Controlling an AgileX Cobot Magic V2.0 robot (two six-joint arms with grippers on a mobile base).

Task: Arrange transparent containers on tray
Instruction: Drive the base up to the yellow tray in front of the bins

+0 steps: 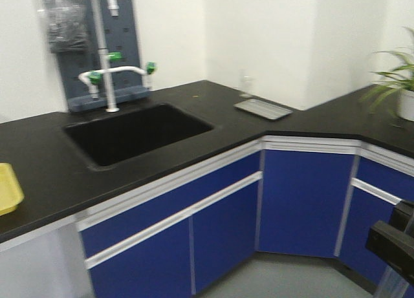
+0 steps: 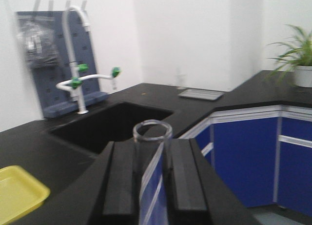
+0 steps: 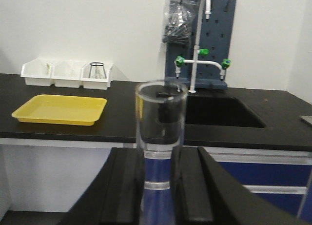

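A long black tabletop (image 1: 272, 114) runs along a white wall and bends round a corner, with blue cabinets (image 1: 304, 201) beneath it. A deep black sink (image 1: 136, 133) is set into it, and behind the sink stand a white faucet (image 1: 103, 59) with green knobs and a grey-blue pegboard (image 3: 214, 39).

The yellow tray (image 3: 61, 109) lies flat on the tabletop, well to one side of the sink, just in front of three white bins (image 3: 53, 72) that stand against the wall. Nothing shows inside the tray. A small metal tray (image 1: 262, 108) sits near the corner and a potted plant (image 1: 398, 85) further along.

The left pincer (image 2: 152, 148) points out over the tabletop towards the sink. Its two black fingers (image 2: 119, 181) are clamped on a first clear tube (image 2: 152, 133), which stands upright between them, its round rim just above the fingertips. The yellow tray sits low at the edge of this view, well apart from the tube.

The right pincer (image 3: 160, 156) faces the front edge of the tabletop. It is closed on a second clear tube (image 3: 161, 112), which also stands upright, rising well above the fingers, with its open rim at the top. The yellow tray lies off to one side of this tube, well apart from it.
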